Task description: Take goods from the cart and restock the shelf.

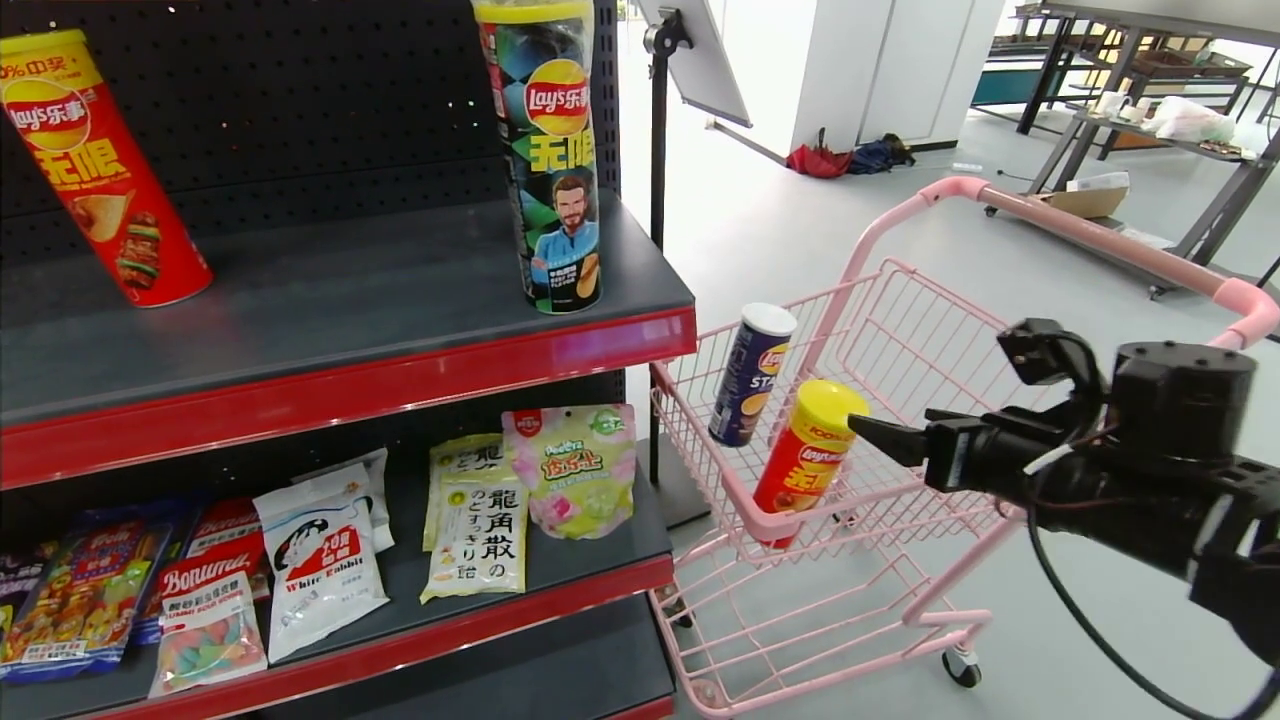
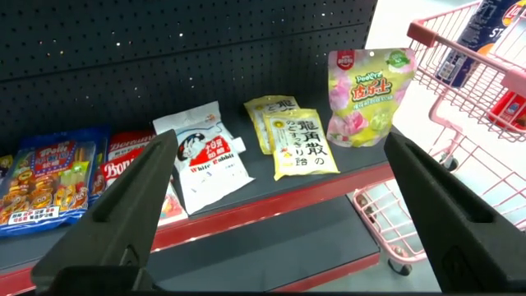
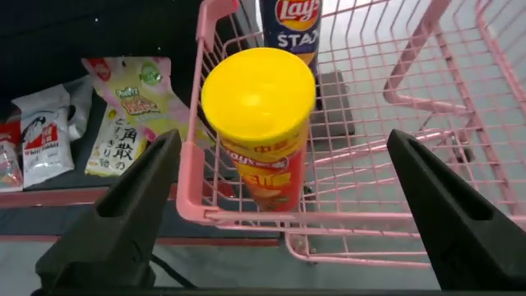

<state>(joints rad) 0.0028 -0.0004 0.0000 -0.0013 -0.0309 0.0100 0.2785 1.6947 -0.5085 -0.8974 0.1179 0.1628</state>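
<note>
Chip cans – two of them – stand in the pink cart, which sits right of the shelf unit. The red can with a yellow lid leans in the near-left corner of the basket. The dark blue can with a white lid is just beyond it along the same left wall. I cannot tell whether the two cans touch.

The right gripper is spread wide and holds nothing. In the right wrist view its two fingers flank the yellow lid with clear gaps on both sides. In the head view one fingertip sits just beside the lid's right edge.

The left gripper is also wide open and empty – it faces the lower shelf, in front of the snack bags.

On the upper shelf a red can stands at the far left and a green-and-black can stands upright near the right end, well apart from each other. On the lower shelf a green-and-pink pouch is propped up at the right. Yellow bags lie just left of it, then a white bag, then more packets further left.
</note>
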